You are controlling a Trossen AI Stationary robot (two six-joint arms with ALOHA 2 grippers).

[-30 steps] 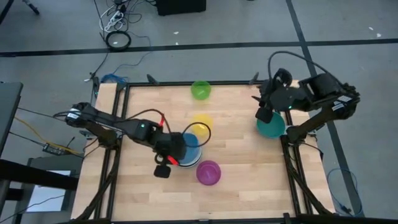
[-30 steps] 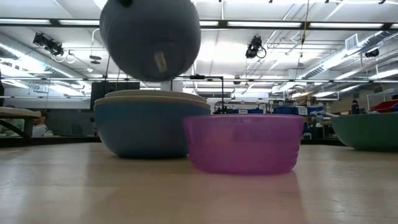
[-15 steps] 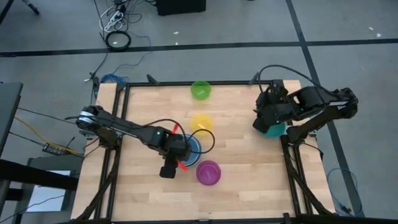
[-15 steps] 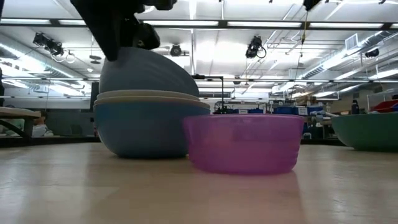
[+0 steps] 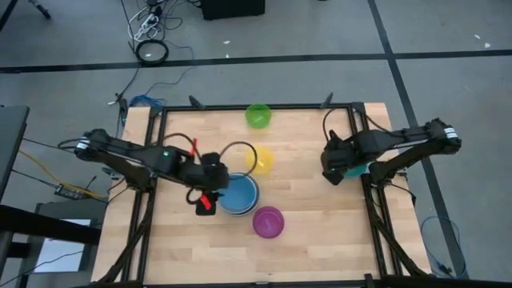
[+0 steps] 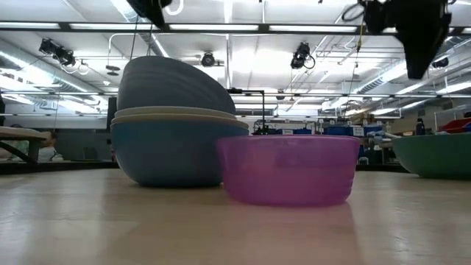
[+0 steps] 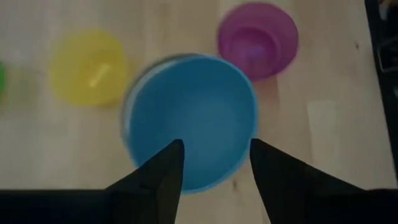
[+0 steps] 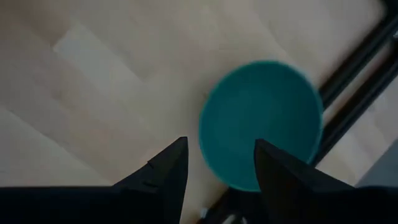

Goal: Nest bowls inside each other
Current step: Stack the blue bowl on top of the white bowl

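A stack of bowls stands mid-table: a blue bowl at the bottom, whitish rims above it, and a second blue bowl resting tilted on top. My left gripper hovers open above the stack's left side, touching nothing. A magenta bowl sits just near of the stack, a yellow bowl just far of it, and a green bowl at the far edge. The teal bowl sits at the right edge, with my right gripper open above its left side.
The table's black frame rails run right beside the teal bowl. Bare wood lies between the stack and the teal bowl and along the near edge.
My left gripper has lowered the upper blue bowl onto the stack, opened and let it go, then risen to hover above it. The bowl now lies tilted on the stack. My right gripper has come down toward the teal bowl, turning as it sank.
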